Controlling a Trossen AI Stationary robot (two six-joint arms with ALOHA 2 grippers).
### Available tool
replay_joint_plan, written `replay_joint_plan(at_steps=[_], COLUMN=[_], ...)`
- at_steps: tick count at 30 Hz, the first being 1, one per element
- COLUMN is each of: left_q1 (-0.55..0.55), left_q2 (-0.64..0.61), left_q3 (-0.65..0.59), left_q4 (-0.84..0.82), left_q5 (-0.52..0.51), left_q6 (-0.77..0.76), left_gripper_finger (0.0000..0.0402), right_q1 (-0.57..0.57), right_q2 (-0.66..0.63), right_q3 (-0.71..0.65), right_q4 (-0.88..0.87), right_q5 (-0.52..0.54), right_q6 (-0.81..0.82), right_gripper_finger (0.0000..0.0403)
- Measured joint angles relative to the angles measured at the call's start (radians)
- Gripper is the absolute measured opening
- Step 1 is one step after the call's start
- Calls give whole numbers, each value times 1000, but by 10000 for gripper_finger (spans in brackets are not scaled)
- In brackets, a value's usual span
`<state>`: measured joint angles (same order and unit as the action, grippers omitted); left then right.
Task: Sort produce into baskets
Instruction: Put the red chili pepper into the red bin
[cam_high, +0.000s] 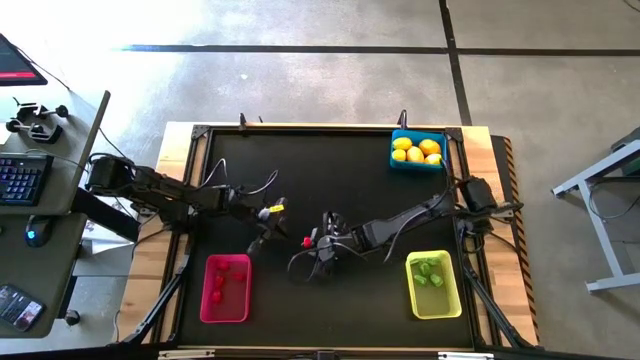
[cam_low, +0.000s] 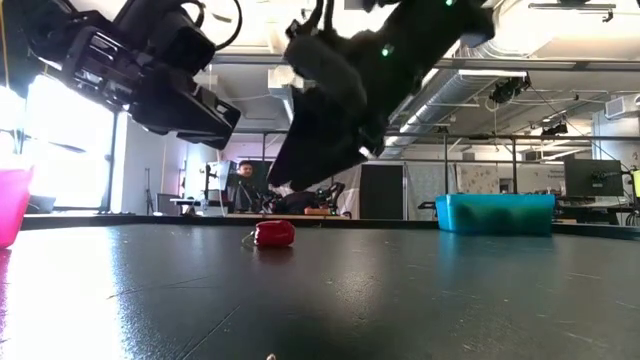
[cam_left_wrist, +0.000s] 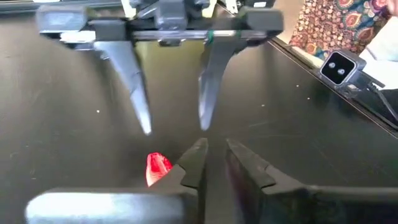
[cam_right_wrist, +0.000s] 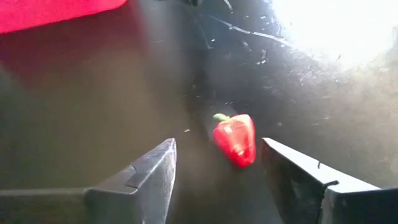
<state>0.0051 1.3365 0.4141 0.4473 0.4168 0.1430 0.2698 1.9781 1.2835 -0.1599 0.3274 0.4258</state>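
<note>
Red pepper (cam_right_wrist: 235, 139) between spread right tool (cam_right_wrist: 217, 180) fingers, apparently untouched.

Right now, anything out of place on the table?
One red pepper piece lies loose on the black mat, outside every basket, just beyond the right gripper and its open fingers. The pink-red basket with the other red pieces sits apart.

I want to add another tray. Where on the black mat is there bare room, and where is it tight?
Free: the far stretch left of the blue basket, and the near strip between the pink basket and the green basket. Crowded: mid-table, where both end effectors flank the red pepper.
</note>
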Motion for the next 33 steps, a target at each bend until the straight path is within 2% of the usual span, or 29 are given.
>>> replay_joint_plan(at_steps=[5,13,16,19,26,28,33], left_q1=[2,2,2,3,3,3,-5], left_q2=[0,0,0,0,0,0,0], left_q3=[-29,-93,-99,-99,-99,-99,-99], left_q4=[35,127,132,127,128,136,179], left_q5=[2,-8,-15,-41,-45,-46,-85], left_q6=[-9,-18,-34,-38,-45,-45,20], left_gripper_finger=[78,117,120,120,120,120,120], right_q1=[-51,-128,-135,-134,-119,-107,-85], right_q2=[31,67,78,81,80,74,34], right_q3=[0,0,0,0,0,0,0], right_q4=[6,7,14,20,61,64,87], right_q5=[-17,-206,-236,-229,-222,-198,-144], right_q6=[-76,-173,-183,-199,-194,-182,-111], right_gripper_finger=[237,229,206,167,21,13,32])
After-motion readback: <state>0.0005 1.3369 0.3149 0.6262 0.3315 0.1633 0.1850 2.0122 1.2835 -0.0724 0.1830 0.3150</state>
